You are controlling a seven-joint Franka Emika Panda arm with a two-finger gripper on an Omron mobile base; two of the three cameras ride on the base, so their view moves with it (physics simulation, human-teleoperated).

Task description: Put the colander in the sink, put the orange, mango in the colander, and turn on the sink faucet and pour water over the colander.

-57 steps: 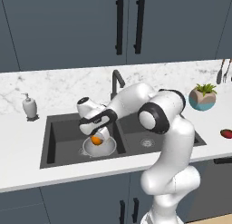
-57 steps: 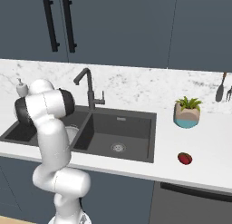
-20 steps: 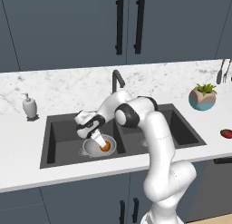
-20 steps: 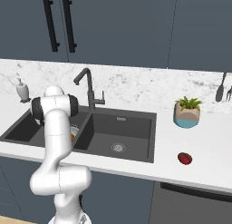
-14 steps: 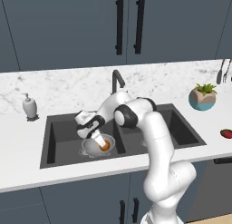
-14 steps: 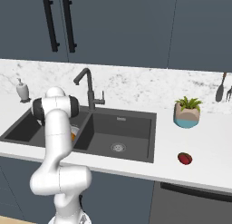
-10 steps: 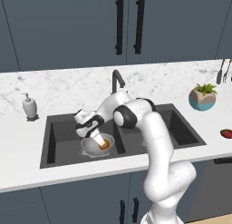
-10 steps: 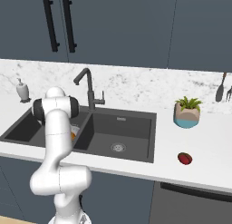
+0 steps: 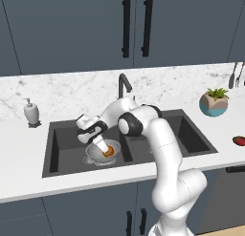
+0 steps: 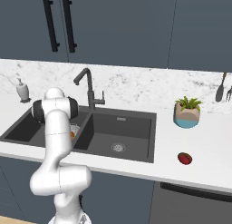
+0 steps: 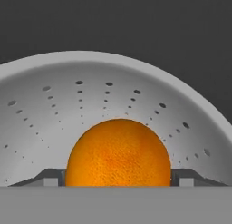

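- Left base view: a dark matte double-basin sink (image 9: pixel 57 154) is set into a white marble tabletop (image 9: pixel 28 177). A small round metal colander (image 9: pixel 98 157) with side handles is seen on the floor of the left basin, and the bright round orange (image 9: pixel 108 151) lies inside it. The white arm is bent over the divider and reaches down and left, so that the gripper (image 9: pixel 102 147) is angled into the colander right at the orange. A tall dark gooseneck faucet (image 9: pixel 124 83) stands behind the sink, a white soap dispenser (image 9: pixel 31 112) at the far left, a potted plant (image 9: pixel 215 102) at the right. The reddish mango (image 9: pixel 239 140) lies on the tabletop at the right edge, well apart from the sink.
- Right base view: the arm's upright links cover much of the left basin; a sliver of the orange (image 10: pixel 72 134) and pale colander rim (image 10: pixel 74 128) is seen beside them. The mango (image 10: pixel 184 158) rests on the marble right of the sink (image 10: pixel 136 141), in front of the plant (image 10: pixel 186 112). The faucet (image 10: pixel 88 89) rises behind the divider.
- Hand view: the colander's (image 11: pixel 54 109) pale, smooth interior is dotted with rows of small holes. The dimpled orange (image 11: pixel 118 153) sits between the two dark fingertips (image 11: pixel 50 177); the jaws stand wide, one to each side. Whether they touch the fruit cannot be told.
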